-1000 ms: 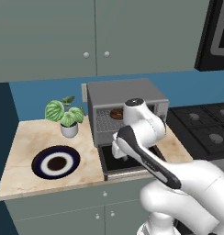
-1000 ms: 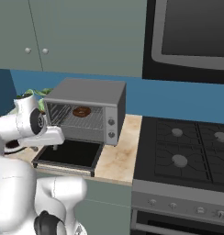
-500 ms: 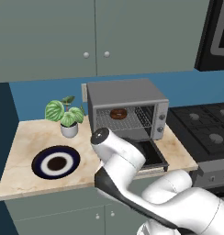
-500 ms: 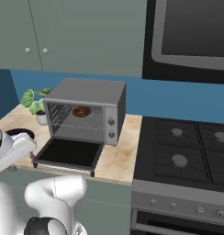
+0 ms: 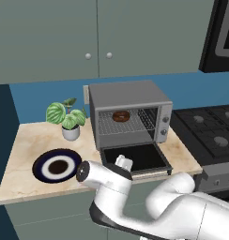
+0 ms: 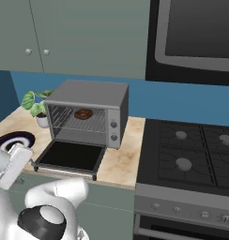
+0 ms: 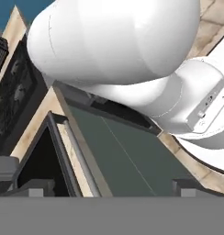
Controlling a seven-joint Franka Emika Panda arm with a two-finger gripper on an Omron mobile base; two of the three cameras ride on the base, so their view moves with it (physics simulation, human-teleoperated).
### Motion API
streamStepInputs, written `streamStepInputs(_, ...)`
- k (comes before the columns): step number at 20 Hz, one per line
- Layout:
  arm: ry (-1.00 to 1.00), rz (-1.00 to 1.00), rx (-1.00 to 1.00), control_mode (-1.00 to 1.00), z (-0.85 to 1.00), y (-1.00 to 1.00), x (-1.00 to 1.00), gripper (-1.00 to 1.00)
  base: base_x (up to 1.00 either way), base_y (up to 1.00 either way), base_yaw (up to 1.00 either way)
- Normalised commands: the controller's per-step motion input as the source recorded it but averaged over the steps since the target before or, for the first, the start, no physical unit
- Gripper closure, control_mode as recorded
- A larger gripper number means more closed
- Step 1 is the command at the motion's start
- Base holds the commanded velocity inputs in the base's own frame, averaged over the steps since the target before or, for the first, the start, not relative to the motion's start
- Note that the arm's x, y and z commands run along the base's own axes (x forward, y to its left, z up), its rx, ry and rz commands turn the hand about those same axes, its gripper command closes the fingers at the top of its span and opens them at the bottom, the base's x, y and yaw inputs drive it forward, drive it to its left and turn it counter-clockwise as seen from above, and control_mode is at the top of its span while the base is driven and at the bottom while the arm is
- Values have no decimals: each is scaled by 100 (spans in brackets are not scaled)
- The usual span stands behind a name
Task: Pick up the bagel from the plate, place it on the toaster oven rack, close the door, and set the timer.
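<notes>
Bagel (image 5: 120,116) lying flat on toaster oven rack (image 5: 117,123), door (image 5: 134,158) dropped open.
Potted plant (image 5: 67,117) at plate's (image 5: 43,161) one o'clock; gripper (image 7: 109,189) jaws apart, empty, below counter edge.

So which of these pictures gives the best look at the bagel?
The left base view: the bagel faces the camera, lying on the rack inside the open oven. The right base view shows it from the side, more flattened. The hand view looks at the dropped door's edge.

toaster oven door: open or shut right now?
Open. The door lies dropped flat in front of the toaster oven, leaving the rack and bagel exposed.
</notes>
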Motion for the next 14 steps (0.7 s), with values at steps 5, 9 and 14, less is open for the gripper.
streamStepInputs(5,-4,12,-25,-100,-35,0,22,-100,0,0,0)
streamStepInputs(9,-11,13,-21,-100,-23,4,24,-100,0,0,0)
streamStepInputs(14,-11,13,-19,-100,-23,0,43,-100,0,0,0)
